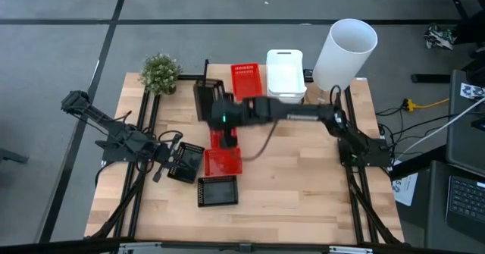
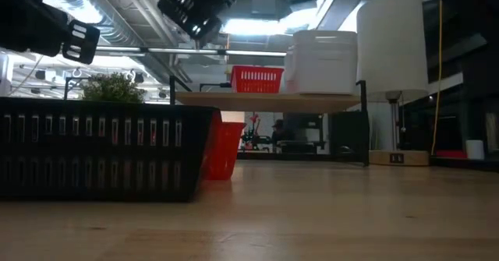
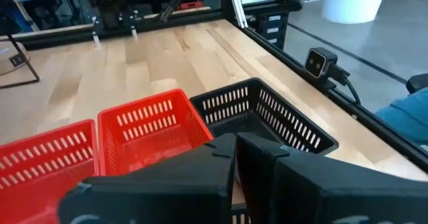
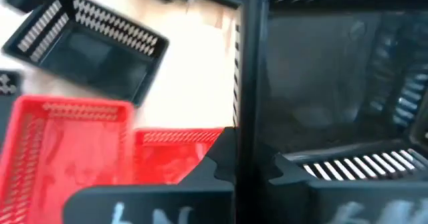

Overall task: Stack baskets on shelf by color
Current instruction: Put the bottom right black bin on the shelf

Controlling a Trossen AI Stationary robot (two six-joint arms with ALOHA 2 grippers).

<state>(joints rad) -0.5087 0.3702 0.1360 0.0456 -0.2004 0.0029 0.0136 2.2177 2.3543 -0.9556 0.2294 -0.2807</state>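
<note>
My right gripper (image 1: 215,111) reaches across to the shelf's (image 2: 265,99) left end and is shut on a black mesh basket (image 1: 206,98), lifted above the table. A red basket (image 1: 245,79) and stacked white baskets (image 1: 285,73) stand on the shelf. Two red baskets (image 1: 223,161) (image 1: 225,138) and another black basket (image 1: 217,191) rest flat on the tabletop. My left gripper (image 1: 171,160) is at the table's left part, shut above a third black basket (image 1: 187,164). My left gripper holds nothing between its two fingers (image 3: 200,164). My right gripper pinches one mesh side wall (image 4: 242,83) of its black basket between the two fingers, one inside and one outside. The basket is lifted clear above the red baskets (image 4: 67,144).
A small potted plant (image 1: 160,72) stands at the far left corner and a tall white cylinder (image 1: 345,53) at the far right, beside the shelf. Bare tabletop (image 1: 303,170) lies on the right and near side. The near black basket (image 2: 101,152) fills the low view's left.
</note>
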